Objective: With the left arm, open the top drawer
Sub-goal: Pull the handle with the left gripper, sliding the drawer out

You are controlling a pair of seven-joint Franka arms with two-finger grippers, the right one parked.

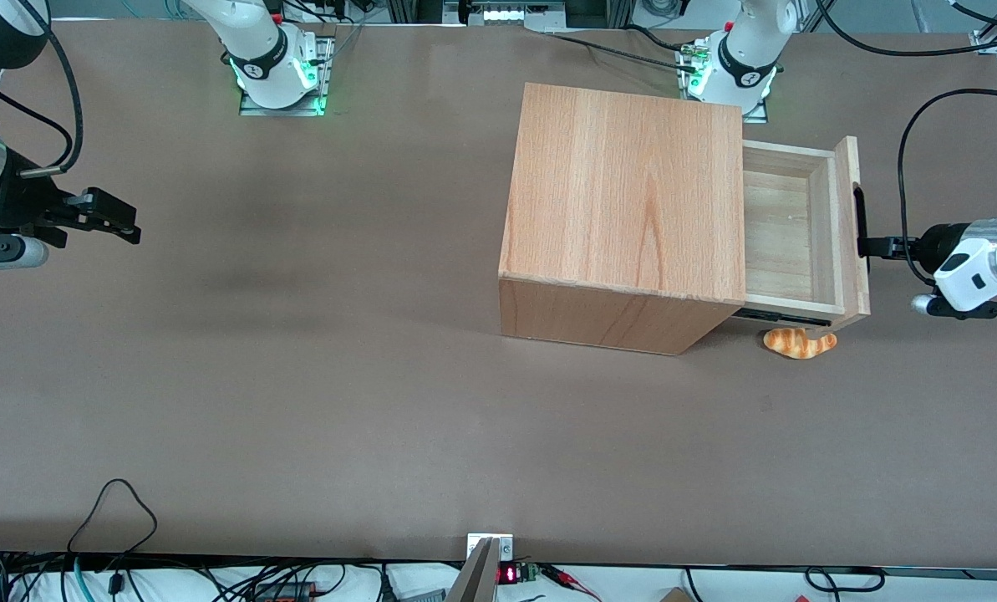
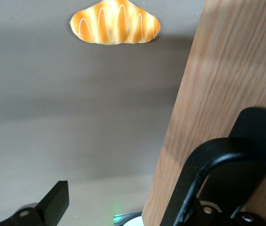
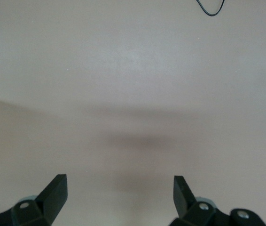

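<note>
since the wooden cabinet (image 1: 623, 192) stands with its front turned toward the working arm's end of the table (image 1: 297, 376), we read the scene from its broad top outward. out of that front comes the top drawer (image 1: 786, 234), drawn well clear of the body, so its pale plank floor lies open and bare and a black side rail shows under its near edge. its front panel carries the slim black handle (image 1: 859, 219), and there the left arm (image 1: 979, 263) reaches in level, the pose suiting a straight pull along the rails. the gripper (image 1: 870, 247) sits right at the handle. from the wrist we see its fingers spread wide: one finger (image 2: 55, 200) hangs free over the table, away from the panel, while the other is hidden by the handle bar (image 2: 208, 165). we judge it hooks the bar rather than pinching it. a toy croissant (image 1: 799, 343) lies on the table just nearer the front camera than the drawer, below its travel and out of the way. we judge the opening still under way.
</note>
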